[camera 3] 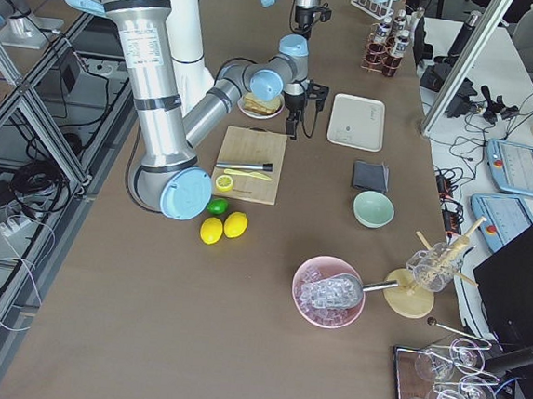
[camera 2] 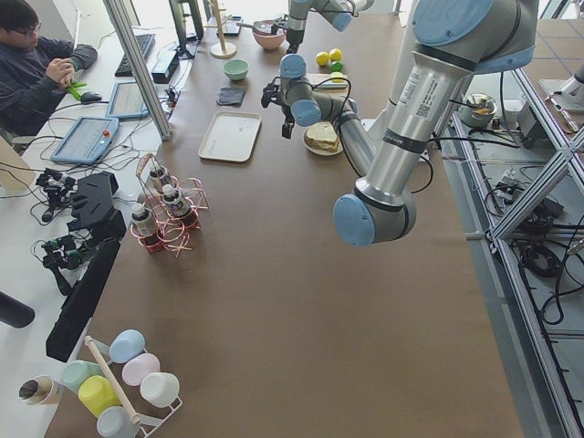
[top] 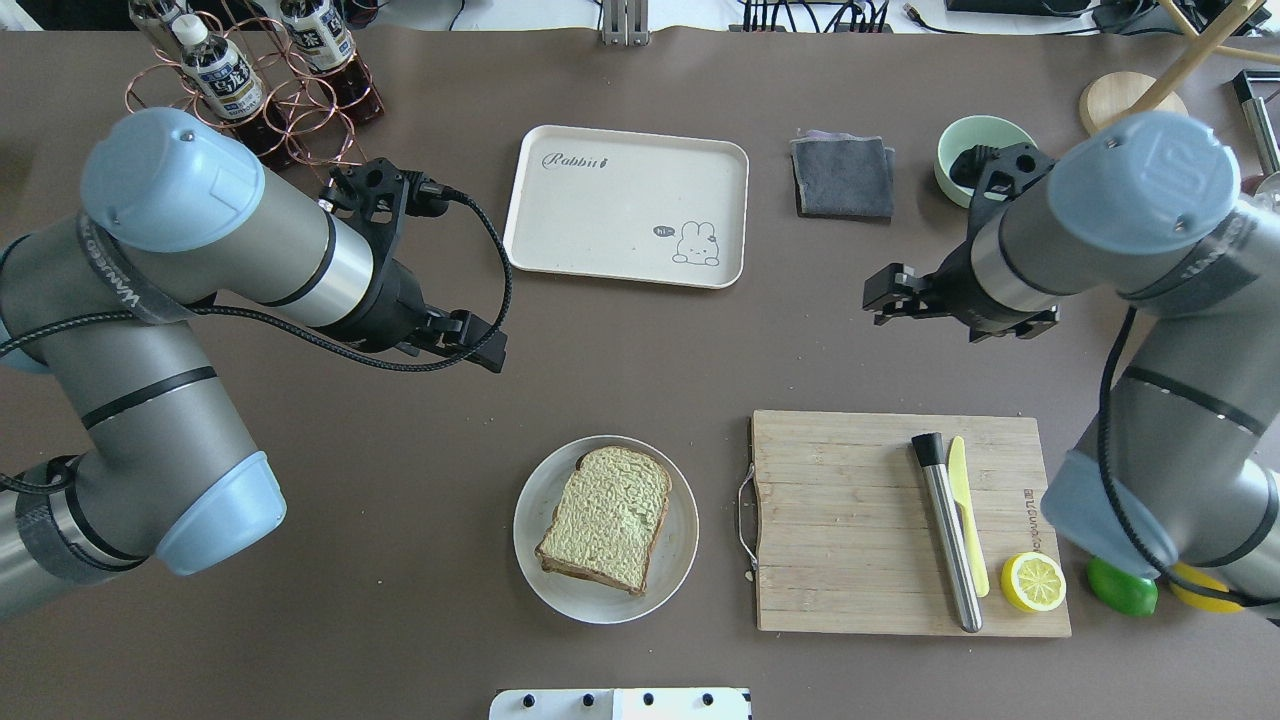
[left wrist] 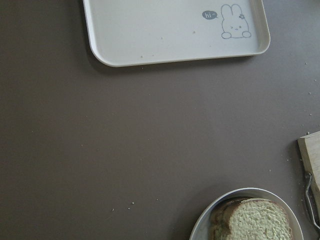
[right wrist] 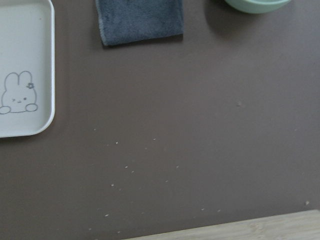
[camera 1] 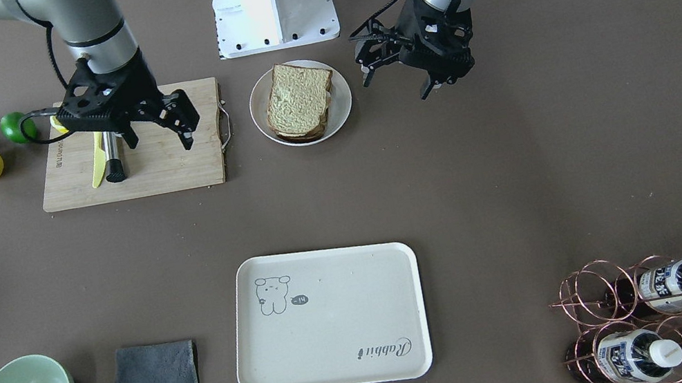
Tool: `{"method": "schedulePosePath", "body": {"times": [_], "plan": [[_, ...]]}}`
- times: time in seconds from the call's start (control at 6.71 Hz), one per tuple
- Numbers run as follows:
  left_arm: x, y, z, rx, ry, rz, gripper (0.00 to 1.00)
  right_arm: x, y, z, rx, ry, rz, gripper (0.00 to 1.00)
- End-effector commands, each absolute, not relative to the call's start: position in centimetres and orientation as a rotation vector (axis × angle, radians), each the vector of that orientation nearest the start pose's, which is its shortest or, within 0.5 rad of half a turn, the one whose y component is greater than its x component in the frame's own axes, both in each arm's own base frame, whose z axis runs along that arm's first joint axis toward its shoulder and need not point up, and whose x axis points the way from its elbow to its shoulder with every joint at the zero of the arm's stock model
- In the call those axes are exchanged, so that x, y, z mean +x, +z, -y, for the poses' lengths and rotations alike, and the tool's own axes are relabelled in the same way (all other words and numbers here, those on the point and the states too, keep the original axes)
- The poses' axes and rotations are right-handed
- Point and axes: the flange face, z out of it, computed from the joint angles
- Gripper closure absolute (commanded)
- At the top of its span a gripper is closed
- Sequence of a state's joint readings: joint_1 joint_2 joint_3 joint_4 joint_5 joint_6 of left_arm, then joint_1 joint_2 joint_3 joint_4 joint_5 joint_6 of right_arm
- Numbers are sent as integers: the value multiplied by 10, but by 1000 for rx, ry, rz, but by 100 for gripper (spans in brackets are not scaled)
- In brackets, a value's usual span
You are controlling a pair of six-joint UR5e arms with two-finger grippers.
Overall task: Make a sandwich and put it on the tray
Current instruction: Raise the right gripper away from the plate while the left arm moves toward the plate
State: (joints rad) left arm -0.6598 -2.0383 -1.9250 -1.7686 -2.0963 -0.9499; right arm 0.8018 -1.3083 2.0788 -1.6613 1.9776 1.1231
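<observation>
We see the left arm [top: 300, 262] and the right arm [top: 1040, 240] as silver-grey tubes with pale blue joint caps and black rings. The left gripper [camera 1: 395, 80] and right gripper [camera 1: 159, 136] are black and skeletal. A black braided cable [top: 497, 240] loops at the left wrist. The white base [camera 1: 274, 13] shows a row of dark screws.

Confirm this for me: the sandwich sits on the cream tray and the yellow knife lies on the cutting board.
Wrong on one point: the sandwich sits on the round white plate, not the cream tray, as the overhead exterior view shows. The yellow knife does lie on the cutting board.
</observation>
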Motion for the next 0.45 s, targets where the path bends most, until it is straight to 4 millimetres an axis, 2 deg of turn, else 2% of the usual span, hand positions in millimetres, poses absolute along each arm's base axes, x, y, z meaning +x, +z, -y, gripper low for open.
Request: {"method": "schedulePosePath", "body": {"times": [0.0,0.15,0.3], "plan": [[431,228,417,209,242,-1076,3,-173,387,471,100,-3,746,0],[432,233,415,201,243,-1071,3,-103,440,481,108,-93,745,0],[439,239,406,187,258,-1068,3,-42,484,486,131,-148,742,0]]}}
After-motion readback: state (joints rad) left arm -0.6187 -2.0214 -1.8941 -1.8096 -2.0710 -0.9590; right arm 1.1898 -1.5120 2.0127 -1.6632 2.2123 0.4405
